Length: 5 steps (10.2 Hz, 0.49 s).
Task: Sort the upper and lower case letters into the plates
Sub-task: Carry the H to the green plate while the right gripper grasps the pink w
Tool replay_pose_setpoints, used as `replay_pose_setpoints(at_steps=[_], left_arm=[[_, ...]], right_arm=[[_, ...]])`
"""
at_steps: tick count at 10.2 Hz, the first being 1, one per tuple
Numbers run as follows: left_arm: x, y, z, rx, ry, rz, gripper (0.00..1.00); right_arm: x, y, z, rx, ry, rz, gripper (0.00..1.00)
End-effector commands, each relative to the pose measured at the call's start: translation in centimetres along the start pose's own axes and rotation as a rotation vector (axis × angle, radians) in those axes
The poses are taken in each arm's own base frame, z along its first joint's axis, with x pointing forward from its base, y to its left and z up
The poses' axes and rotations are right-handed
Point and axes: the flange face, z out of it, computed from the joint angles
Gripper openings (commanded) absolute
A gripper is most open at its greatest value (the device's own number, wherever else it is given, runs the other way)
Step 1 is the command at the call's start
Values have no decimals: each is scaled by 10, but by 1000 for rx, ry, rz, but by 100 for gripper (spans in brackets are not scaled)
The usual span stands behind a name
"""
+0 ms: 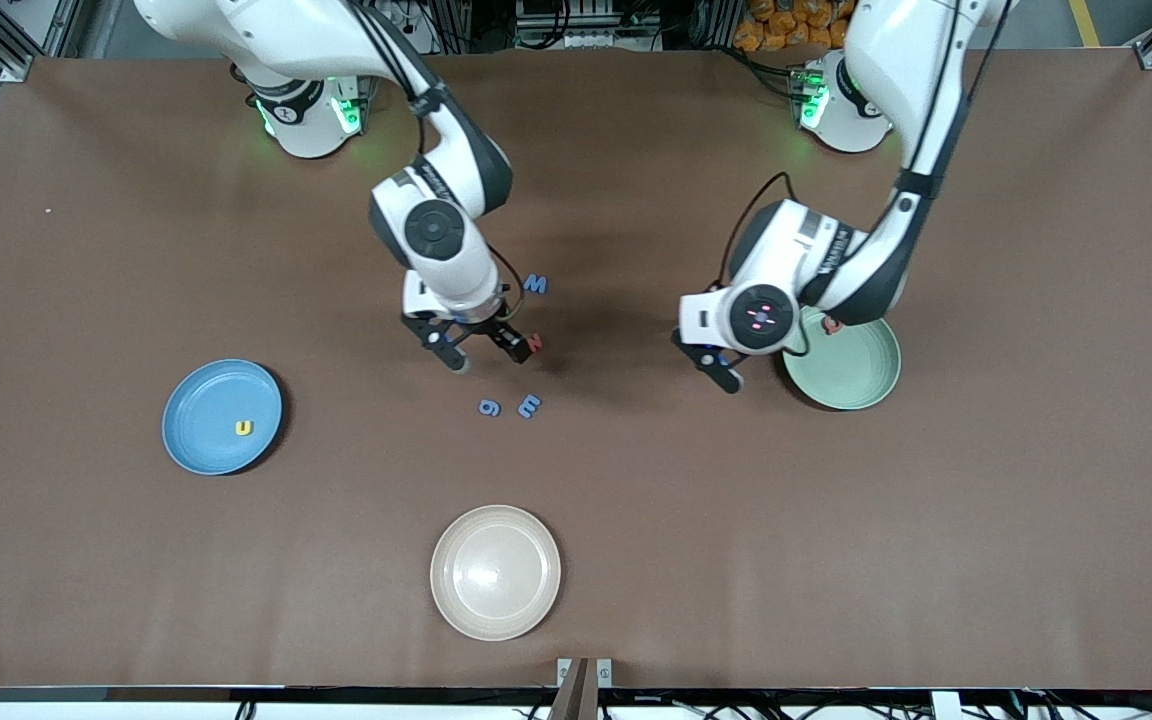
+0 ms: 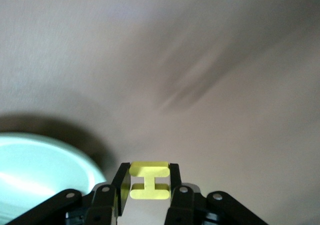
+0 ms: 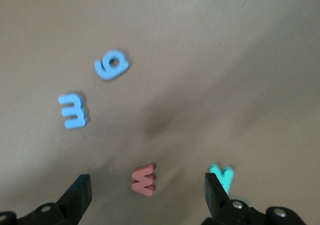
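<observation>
Left wrist view: left gripper [image 2: 148, 185] pinches yellow H [image 2: 148, 180] (right gripper [image 3: 147, 197] agape).

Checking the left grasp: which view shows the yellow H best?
Left wrist view: the yellow H sits clamped between the left gripper fingers, its shape plain. In the front view the gripper, beside the mint green plate, hides it. The right wrist view does not show it.

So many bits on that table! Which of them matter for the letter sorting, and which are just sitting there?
Part of the job:
- sky blue plate holding a yellow u
- pale mint green plate
- yellow H, held in the left gripper
- loose foam letters under the open right gripper

Just lying about:
- cream-beige plate
</observation>
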Motion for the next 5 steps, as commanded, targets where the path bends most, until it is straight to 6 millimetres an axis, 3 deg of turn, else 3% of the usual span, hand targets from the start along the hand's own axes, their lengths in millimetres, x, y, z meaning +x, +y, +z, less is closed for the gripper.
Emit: replay_pose_setpoints(at_steps=[1, 3, 5], left_arm=[[-37, -43, 2, 12, -11, 56, 12], [-55, -77, 37, 41, 24, 81, 11], [-59, -83, 48, 52, 45, 79, 11]], right_arm=[[-25, -7, 28, -1, -3, 12, 100], [-33, -5, 38, -17, -2, -2, 100], [-30, -4, 43, -23, -2, 0, 100]])
